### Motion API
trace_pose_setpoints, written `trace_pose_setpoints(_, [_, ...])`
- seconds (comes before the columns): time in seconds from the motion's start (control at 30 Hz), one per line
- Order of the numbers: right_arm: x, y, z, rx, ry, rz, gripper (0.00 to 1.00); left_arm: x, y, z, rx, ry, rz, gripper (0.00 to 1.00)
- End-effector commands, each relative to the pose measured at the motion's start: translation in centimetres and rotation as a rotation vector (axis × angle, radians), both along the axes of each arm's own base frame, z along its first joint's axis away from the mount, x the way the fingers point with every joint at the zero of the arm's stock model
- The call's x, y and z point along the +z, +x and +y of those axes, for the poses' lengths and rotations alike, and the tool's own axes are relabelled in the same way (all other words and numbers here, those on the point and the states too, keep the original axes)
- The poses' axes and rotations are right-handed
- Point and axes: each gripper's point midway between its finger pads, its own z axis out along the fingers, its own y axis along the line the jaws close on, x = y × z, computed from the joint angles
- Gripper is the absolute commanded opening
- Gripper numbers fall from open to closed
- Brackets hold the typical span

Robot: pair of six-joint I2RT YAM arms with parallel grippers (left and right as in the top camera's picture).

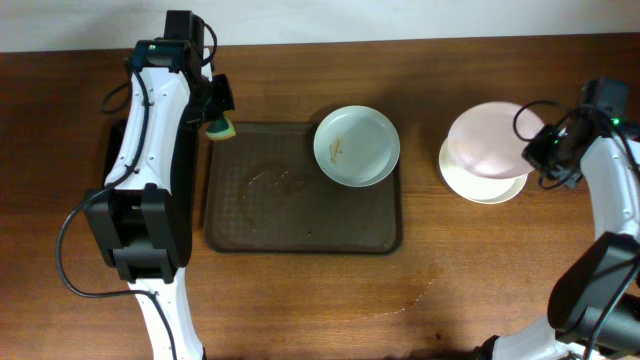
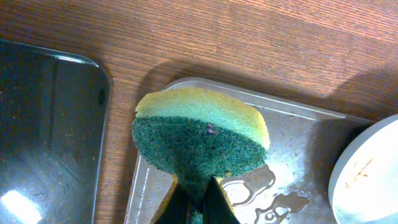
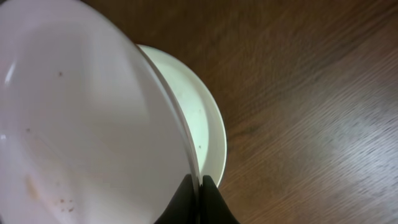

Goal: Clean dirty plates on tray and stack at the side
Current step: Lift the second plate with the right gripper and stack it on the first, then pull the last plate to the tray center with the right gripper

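I have two arms over a brown wooden table [image 1: 460, 260]. My left jaws are clenched on a sponge [image 2: 199, 140], yellow foam on one side and green scouring pad on the other, with the green face turned toward my wrist camera. The sponge hangs at the far left corner of the brown tray [image 1: 300, 215], a large rectangle with rounded corners that sits in the middle of the table; I cannot tell whether the sponge touches the tray floor. A thin wet patch [image 2: 267, 193] glistens on the tray just beside the sponge. In the tray's far right corner lies the smeared plate [image 1: 356, 146], round, white and shallow, resting across the tray's far rim, with small brown streaks inside it. Just left of the brown tray, toward the left edge of the table, lies a black tray [image 2: 50, 137], largely hidden under my left arm in the overhead view. Toward the right edge of the table, well apart from the brown tray, the bottom plate [image 1: 485, 182] lies flat on the wood. My right jaws are grasping the held plate [image 3: 87, 112] by its rim; it is tilted and overlaps the bottom plate from above. A few faint specks show inside it. Whether the two plates touch, I cannot tell.
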Motion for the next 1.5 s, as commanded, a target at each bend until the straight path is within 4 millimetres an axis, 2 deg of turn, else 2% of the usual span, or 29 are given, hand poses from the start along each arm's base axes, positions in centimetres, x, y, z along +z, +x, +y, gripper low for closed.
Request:
trace_pose_setpoints(0.0, [-2.7,-0.3,0.0,-0.008,-0.013,0.001,0.04,0.3,0.0,0.4,0.002,0.011,-0.009,0.01])
trace_pose_setpoints(0.03, [-3.4,-0.5,0.0,-0.011,-0.016,0.004,0.22,0.3,0.0,0.3,0.001,0.011,-0.009,0.01])
trace_pose_setpoints(0.07, [-3.8,-0.8,0.1,-0.016,-0.012,0.009,0.56,0.3,0.0,0.3,0.0,0.011,-0.009,0.01])
trace_pose_setpoints(0.1, [-3.8,-0.7,0.2,-0.015,-0.006,0.007,0.61,0.3,0.0,0.2,-0.001,0.011,-0.009,0.01])
trace_pose_setpoints(0.17, [-2.5,1.0,2.6,0.049,0.107,-0.066,0.59,0.3,0.0,0.2,-0.001,0.011,-0.009,0.01])
trace_pose_setpoints(0.23, [0.3,3.8,7.3,0.187,0.179,-0.152,0.56,0.3,0.0,0.2,-0.001,0.011,-0.009,0.01])
trace_pose_setpoints(0.3, [1.3,5.6,14.7,0.297,0.219,-0.181,0.54,0.3,0.0,0.2,-0.001,0.011,-0.007,0.01])
trace_pose_setpoints(0.37, [0.1,5.5,19.2,0.262,0.161,-0.13,0.46,0.3,0.0,0.2,-0.001,0.011,-0.008,0.01])
trace_pose_setpoints(0.43, [-1.3,5.0,21.6,0.275,0.124,-0.09,0.41,0.3,0.0,0.2,-0.001,0.011,-0.007,0.01])
trace_pose_setpoints(0.5, [-3.8,4.3,24.5,0.318,0.118,-0.031,0.37,0.3,0.0,0.2,-0.002,0.011,-0.007,0.01])
trace_pose_setpoints(0.57, [-6.2,3.8,26.4,0.357,0.117,0.017,0.33,0.3,0.0,0.2,-0.002,0.011,-0.007,0.01])
trace_pose_setpoints(0.63, [-8.2,3.1,27.5,0.36,0.119,0.069,0.31,0.3,-0.1,0.2,-0.001,0.011,-0.003,0.01])
trace_pose_setpoints(0.73, [-8.6,2.9,27.6,0.343,0.134,0.081,0.16,0.2,-0.3,0.2,-0.002,0.011,0.003,0.01])
trace_pose_setpoints(0.83, [-9.2,1.8,29.4,0.379,0.223,0.127,0.04,0.2,-0.3,0.2,-0.002,0.011,0.003,0.01])
trace_pose_setpoints(0.87, [-9.6,1.2,30.0,0.393,0.223,0.149,0.04,0.2,-0.3,0.2,-0.001,0.012,0.003,0.01])
trace_pose_setpoints(0.97, [-9.4,-0.7,33.3,0.491,0.27,0.179,0.04,0.2,-0.3,0.2,-0.001,0.012,0.004,0.01])
trace_pose_setpoints(1.03, [-9.2,-0.9,34.4,0.546,0.26,0.17,0.04,0.2,-0.3,0.2,-0.001,0.012,0.004,0.01])
trace_pose_setpoints(1.07, [-8.5,-0.4,34.9,0.578,0.256,0.148,0.08,0.2,-0.3,0.2,-0.001,0.012,0.004,0.01])
trace_pose_setpoints(1.17, [-5.1,1.9,35.1,0.711,0.219,0.083,0.43,0.2,-0.3,0.2,-0.001,0.012,0.004,0.01])
trace_pose_setpoints(1.3, [-1.8,4.9,34.9,0.864,0.131,-0.026,0.5,0.2,-0.3,0.2,-0.001,0.012,0.003,0.01])
trace_pose_setpoints(1.37, [-2.4,5.1,34.6,0.877,0.106,0.0,0.49,0.2,-0.3,0.2,-0.001,0.012,0.002,0.01])
trace_pose_setpoints(1.47, [-6.3,4.2,35.2,0.906,0.155,0.098,0.43,0.2,-0.3,0.2,-0.002,0.012,0.003,0.01])
